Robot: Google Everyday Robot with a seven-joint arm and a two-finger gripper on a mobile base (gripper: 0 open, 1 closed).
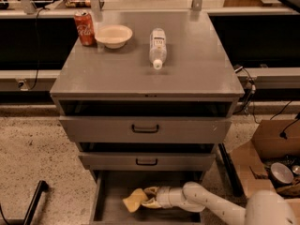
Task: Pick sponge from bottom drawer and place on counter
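The bottom drawer (pixel 111 205) is pulled open at the foot of the grey cabinet. The pale yellow sponge (pixel 133 200) sits inside it, left of centre, between the cream fingers of my gripper (pixel 147 197), which reaches in from the right on a white arm. The fingers close around the sponge's right side. The sponge looks tilted, its left end raised slightly off the drawer floor. The counter (pixel 187 69) is the cabinet's flat grey top, far above the gripper.
On the counter stand a red soda can (pixel 85 28), a cream bowl (pixel 114 35) and a lying clear bottle (pixel 158 48). Two upper drawers (pixel 145 129) with dark handles overhang the bottom one. A cardboard box (pixel 267 158) sits on the floor at right.
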